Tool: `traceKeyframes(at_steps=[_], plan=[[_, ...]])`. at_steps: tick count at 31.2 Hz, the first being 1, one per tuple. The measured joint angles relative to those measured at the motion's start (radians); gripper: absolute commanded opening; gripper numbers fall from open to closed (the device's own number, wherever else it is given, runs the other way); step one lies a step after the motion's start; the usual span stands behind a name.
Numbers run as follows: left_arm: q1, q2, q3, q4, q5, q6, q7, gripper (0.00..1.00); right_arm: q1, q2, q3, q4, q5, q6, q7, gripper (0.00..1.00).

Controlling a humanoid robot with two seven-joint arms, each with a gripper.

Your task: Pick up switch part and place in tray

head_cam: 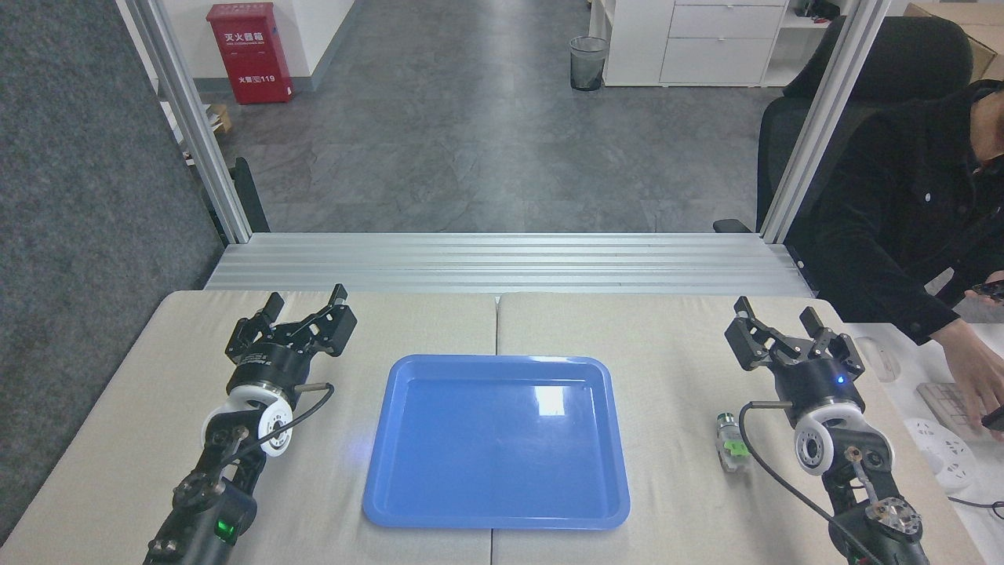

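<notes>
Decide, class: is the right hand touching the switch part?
Apart. The head view shows the right hand open, with bare table between it and the switch part.

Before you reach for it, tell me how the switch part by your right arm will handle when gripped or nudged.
The switch part looks like small hard plastic, so probably stiff and light. It lies flat on the table, so tipping seems unlikely, though its rounded end might let it roll if nudged sideways. Its smooth, partly clear casing could slip between the fingers of the open right gripper.

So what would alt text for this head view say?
A blue tray sits empty on a beige table between two robot arms, each end effector (left, right) open. A small switch part lies right of the tray, beside the right arm.
</notes>
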Motion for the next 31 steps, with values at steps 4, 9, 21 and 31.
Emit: traceKeyframes(at_steps=[4, 9, 21, 31], plan=[[0.000, 0.000, 0.000, 0.000, 0.000, 0.000, 0.000, 1.00, 0.000, 0.000, 0.000, 0.000, 0.000, 0.000, 0.000, 1.00], [0.000, 0.000, 0.000, 0.000, 0.000, 0.000, 0.000, 1.00, -0.001, 0.000, 0.000, 0.000, 0.000, 0.000, 0.000, 1.00], [0.000, 0.000, 0.000, 0.000, 0.000, 0.000, 0.000, 1.00, -0.015, 0.000, 0.000, 0.000, 0.000, 0.000, 0.000, 1.00], [0.000, 0.000, 0.000, 0.000, 0.000, 0.000, 0.000, 1.00, -0.019, 0.000, 0.000, 0.000, 0.000, 0.000, 0.001, 1.00]])
